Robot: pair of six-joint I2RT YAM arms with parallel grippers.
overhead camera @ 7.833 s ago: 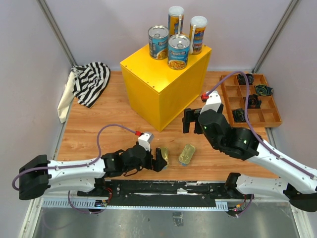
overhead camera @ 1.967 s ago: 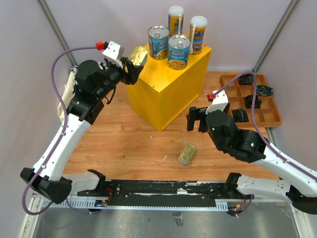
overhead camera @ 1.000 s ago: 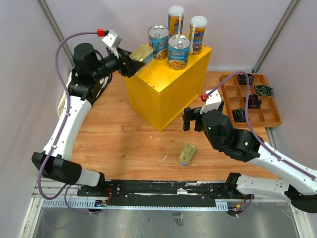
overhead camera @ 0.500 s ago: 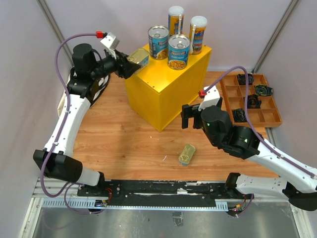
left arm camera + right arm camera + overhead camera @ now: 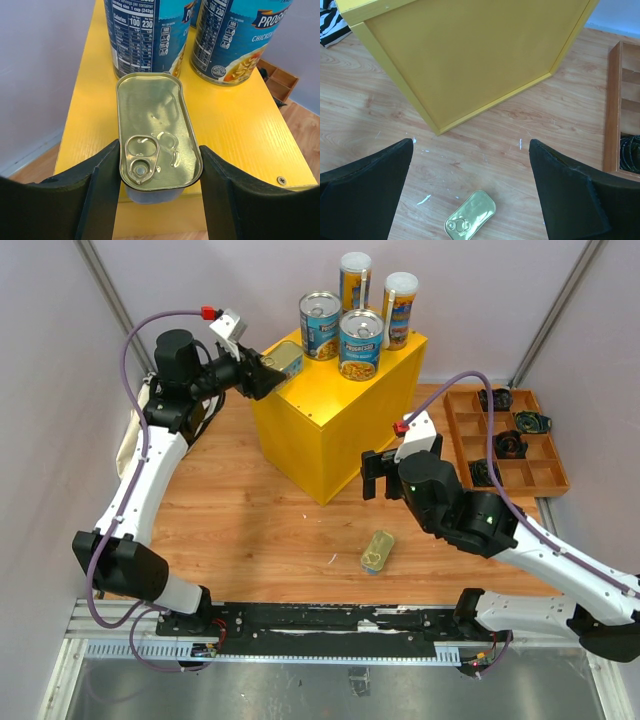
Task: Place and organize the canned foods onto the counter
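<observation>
My left gripper (image 5: 268, 370) (image 5: 159, 150) is shut on a flat golden tin (image 5: 286, 357) (image 5: 156, 125), pull-tab up, level over the left corner of the yellow counter (image 5: 330, 430) (image 5: 240, 125); its near end overhangs the edge, and I cannot tell whether it touches the top. Right behind it stand two blue-labelled cans (image 5: 320, 325) (image 5: 360, 344) (image 5: 145, 35) (image 5: 235, 40), with two tall slim cans (image 5: 355, 280) (image 5: 398, 308) at the back. A second golden tin (image 5: 378, 551) (image 5: 470, 217) lies on the wooden floor. Above and behind that tin my right gripper (image 5: 378, 475) (image 5: 471, 145) hangs wide open and holds nothing, facing the counter's front (image 5: 470, 55).
A brown compartmented tray (image 5: 545, 455) (image 5: 615, 110) with small black gadgets sits at the right. A striped cloth (image 5: 180, 405) (image 5: 330, 22) lies left of the counter by the wall. Grey walls close in on both sides.
The left gripper has carried the tin up from the floor over the counter's corner and levelled it. The right arm has drifted left, jaws still open.
</observation>
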